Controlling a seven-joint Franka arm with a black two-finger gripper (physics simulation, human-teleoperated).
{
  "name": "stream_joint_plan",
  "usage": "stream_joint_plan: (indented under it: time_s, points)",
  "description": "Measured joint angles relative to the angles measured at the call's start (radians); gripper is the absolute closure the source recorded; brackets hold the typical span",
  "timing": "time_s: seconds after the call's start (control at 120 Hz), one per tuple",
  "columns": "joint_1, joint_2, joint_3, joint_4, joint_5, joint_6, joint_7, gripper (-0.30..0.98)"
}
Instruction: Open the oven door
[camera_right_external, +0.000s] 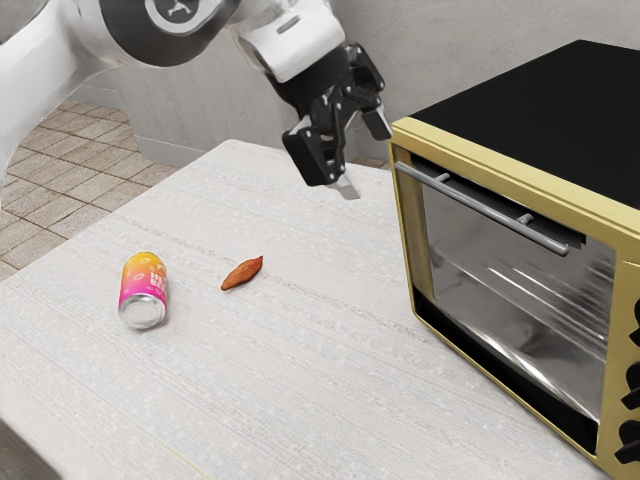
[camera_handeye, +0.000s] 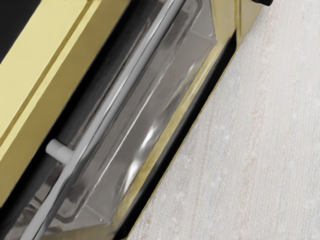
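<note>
My gripper (camera_right_external: 362, 158) is open in the exterior view, its two fingertips well apart with nothing between them. It hangs above the table, a short way off the end of the oven's handle (camera_right_external: 480, 208) and not touching it. The yellow and black oven (camera_right_external: 560, 110) has its glass door (camera_right_external: 510, 300) shut, with the handle along the door's top edge. In the wrist view the grey handle bar (camera_handeye: 105, 112) runs diagonally past the door glass (camera_handeye: 145, 115), and one mounting post (camera_handeye: 61, 151) joins it to the door.
On the table (camera_right_external: 300, 380), away from the oven, lie a yellow and pink can (camera_right_external: 144, 290) and an orange-brown sweet potato (camera_right_external: 242, 273). Black knobs (camera_right_external: 630, 440) line the oven's front at the exterior view's right. A grey wall (camera_right_external: 200, 100) stands behind.
</note>
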Motion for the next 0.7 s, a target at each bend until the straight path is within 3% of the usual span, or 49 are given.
stream_joint_plan:
  time_s: [0.142,0.325,0.7]
  points:
    - [-0.007,0.016,-0.004,-0.017,0.005,0.037,0.174,0.00]
    - [-0.018,-0.105,-0.004,-0.119,0.016,0.067,0.360,0.00]
    - [-0.012,-0.052,-0.026,-0.143,0.012,0.097,0.641,0.00]
